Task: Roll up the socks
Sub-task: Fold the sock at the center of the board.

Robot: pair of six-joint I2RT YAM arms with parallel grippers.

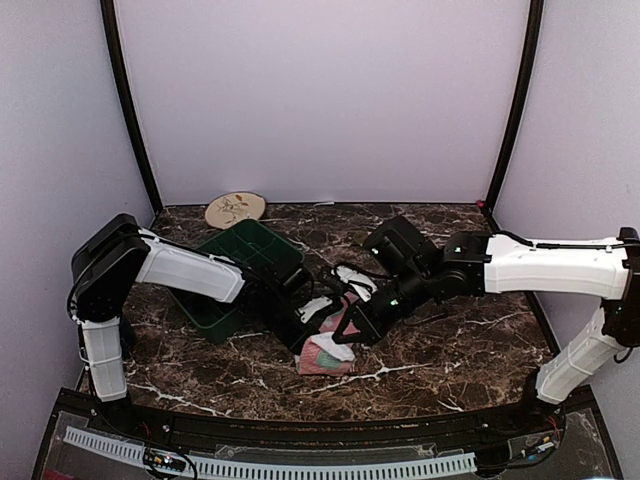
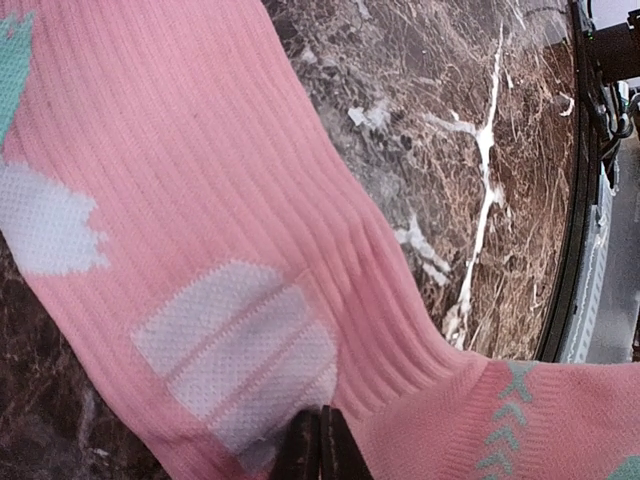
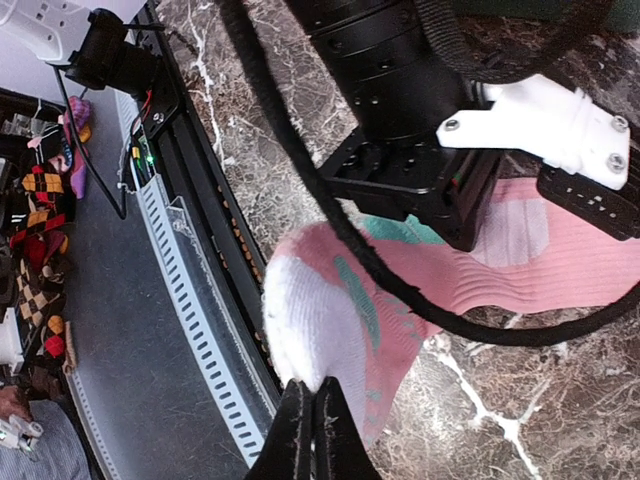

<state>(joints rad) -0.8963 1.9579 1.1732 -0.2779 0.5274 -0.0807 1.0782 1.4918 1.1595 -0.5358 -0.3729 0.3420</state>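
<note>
Pink sock (image 1: 326,356): spread on the middle of the tabletop, toward the near edge, with both my grippers on it.
Green tray (image 1: 215,322): toward the left edge, partly behind my left arm.
Left gripper (image 2: 320,448): clenched, fingertips pinching the ribbed pink fabric.
Right gripper (image 3: 308,425): clenched, grasping the sock's white end, bunched at my fingertips.
</note>
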